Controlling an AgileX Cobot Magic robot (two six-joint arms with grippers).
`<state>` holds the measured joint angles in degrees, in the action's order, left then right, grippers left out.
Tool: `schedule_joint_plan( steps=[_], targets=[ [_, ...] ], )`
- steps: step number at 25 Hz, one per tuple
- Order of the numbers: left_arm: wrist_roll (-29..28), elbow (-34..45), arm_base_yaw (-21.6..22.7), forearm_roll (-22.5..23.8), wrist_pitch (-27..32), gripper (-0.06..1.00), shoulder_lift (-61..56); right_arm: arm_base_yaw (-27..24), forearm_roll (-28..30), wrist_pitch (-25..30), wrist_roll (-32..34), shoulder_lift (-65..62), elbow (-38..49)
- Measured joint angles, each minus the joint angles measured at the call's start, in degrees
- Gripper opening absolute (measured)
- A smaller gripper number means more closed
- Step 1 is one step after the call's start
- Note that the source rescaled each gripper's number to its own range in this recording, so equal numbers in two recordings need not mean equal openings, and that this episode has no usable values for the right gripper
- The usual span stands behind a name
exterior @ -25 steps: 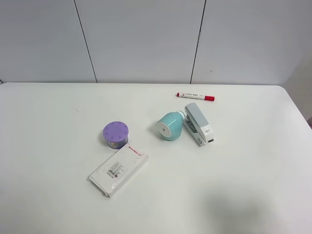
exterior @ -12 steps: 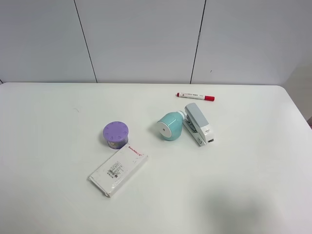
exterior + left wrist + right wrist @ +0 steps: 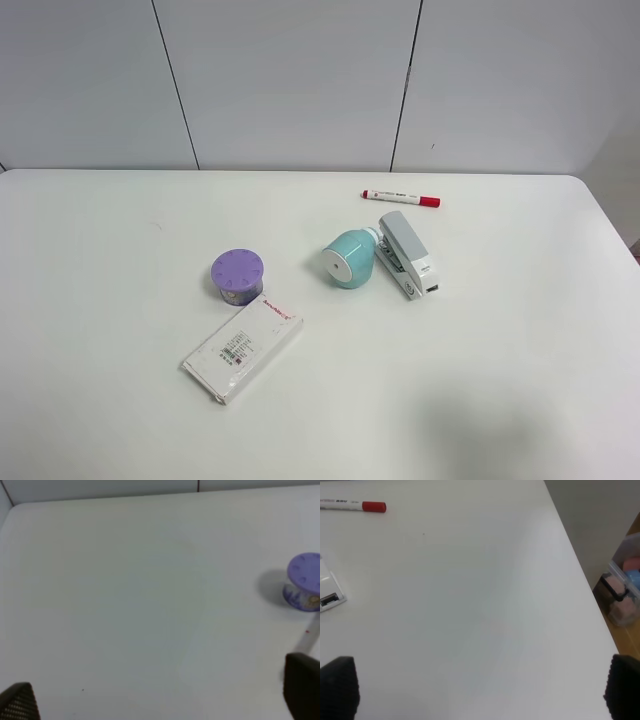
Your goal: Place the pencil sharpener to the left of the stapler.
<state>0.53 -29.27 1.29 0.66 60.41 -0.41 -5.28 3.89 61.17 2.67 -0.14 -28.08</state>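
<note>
The teal pencil sharpener (image 3: 348, 258) lies on its side on the white table (image 3: 120, 250), white face toward the camera, close against the left side of the grey-and-white stapler (image 3: 408, 254). Only the stapler's white end (image 3: 327, 592) shows in the right wrist view. Neither arm appears in the exterior high view. My left gripper (image 3: 160, 695) is open, its dark fingertips (image 3: 17, 702) wide apart over bare table. My right gripper (image 3: 480, 687) is open too, its fingertips (image 3: 337, 687) spread over bare table, well to the right of the stapler.
A purple-topped short cylinder (image 3: 238, 275) stands left of the sharpener, with a flat white box (image 3: 243, 347) just in front of it. A red-capped white marker (image 3: 400, 197) lies behind the stapler. The table's right edge (image 3: 580, 570) drops to a floor with a plastic bin (image 3: 625, 585).
</note>
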Motion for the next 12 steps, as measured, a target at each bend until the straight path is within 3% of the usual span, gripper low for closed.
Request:
schedule_joint_plan(
  steps=[4,12],
  targets=[
    [-0.5,0.0,-2.3,0.1,0.0,0.98,0.0,0.0,0.0,0.0,0.0,0.0,0.0],
    [-0.5,0.0,-2.6,0.2,0.0,0.98,0.0,0.0,0.0,0.0,0.0,0.0,0.0]
  ],
)
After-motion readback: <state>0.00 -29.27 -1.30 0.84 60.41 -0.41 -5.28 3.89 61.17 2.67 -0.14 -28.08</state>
